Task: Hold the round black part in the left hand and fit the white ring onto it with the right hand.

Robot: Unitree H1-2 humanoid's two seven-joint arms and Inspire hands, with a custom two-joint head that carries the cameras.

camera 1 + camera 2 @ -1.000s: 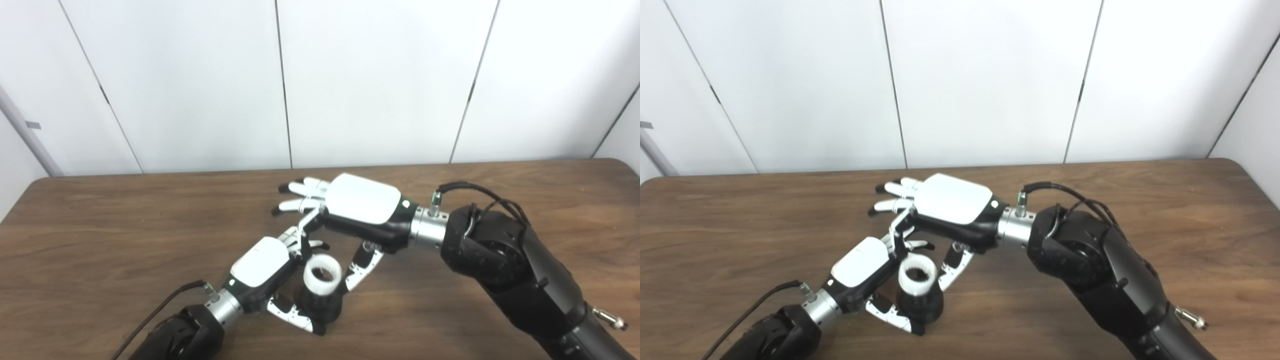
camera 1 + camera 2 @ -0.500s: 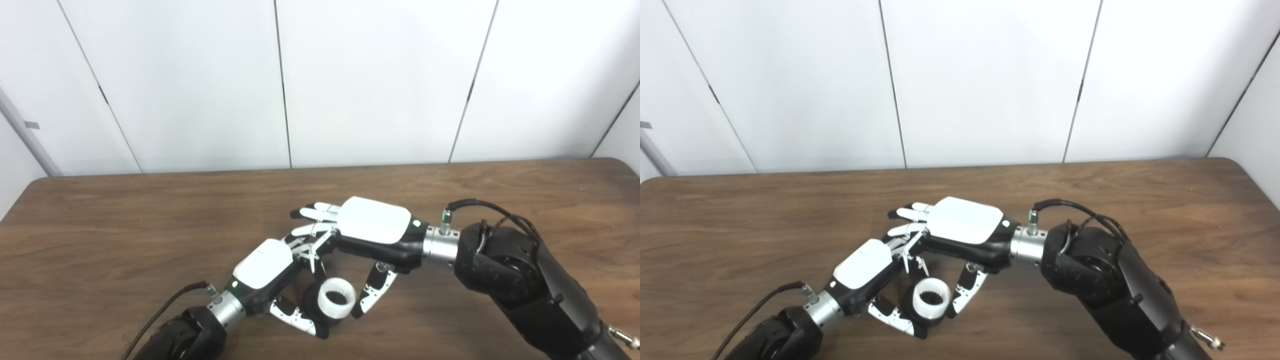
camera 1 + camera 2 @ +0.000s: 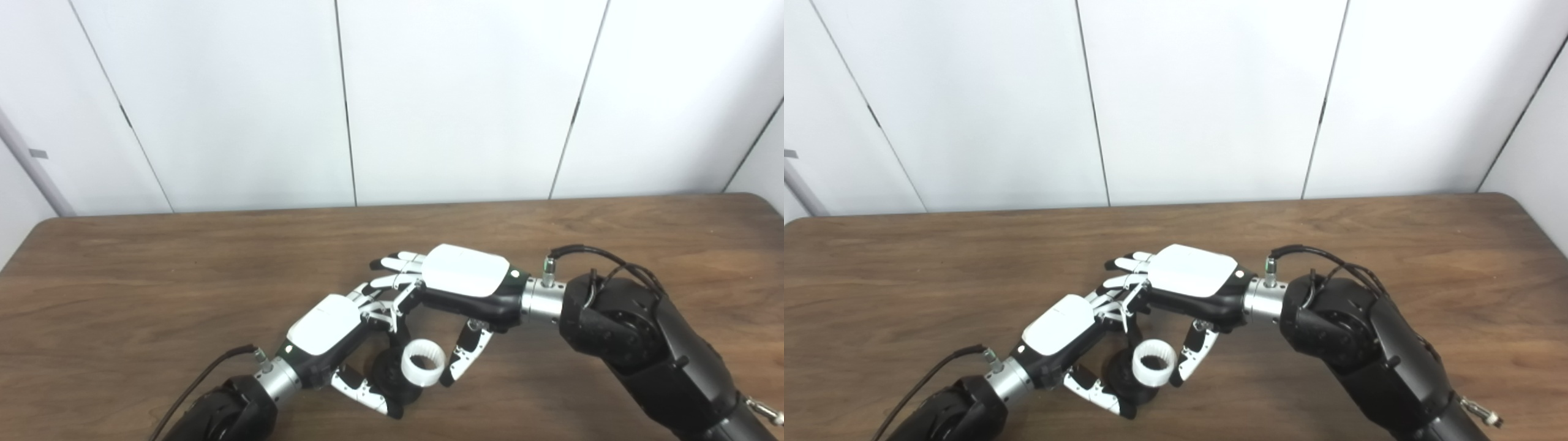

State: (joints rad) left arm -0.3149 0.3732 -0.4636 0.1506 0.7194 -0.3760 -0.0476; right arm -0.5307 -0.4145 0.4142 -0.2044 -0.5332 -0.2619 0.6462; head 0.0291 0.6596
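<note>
Lower over the desk point(image 3: 122, 294) than a second ago, the left hand point(image 3: 323, 334) grips the round black part point(image 3: 392, 383); the right hand point(image 3: 465, 288), fingers spread, touches the white ring point(image 3: 422, 363).

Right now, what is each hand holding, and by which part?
Left hand grips the round black part by its sides. Right hand holds the white ring between its thumb and fingers.

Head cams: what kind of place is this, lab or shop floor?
Likely a lab test cell: a bare wooden table against plain white wall panels, with only the black part and white ring between the robot's hands.
</note>
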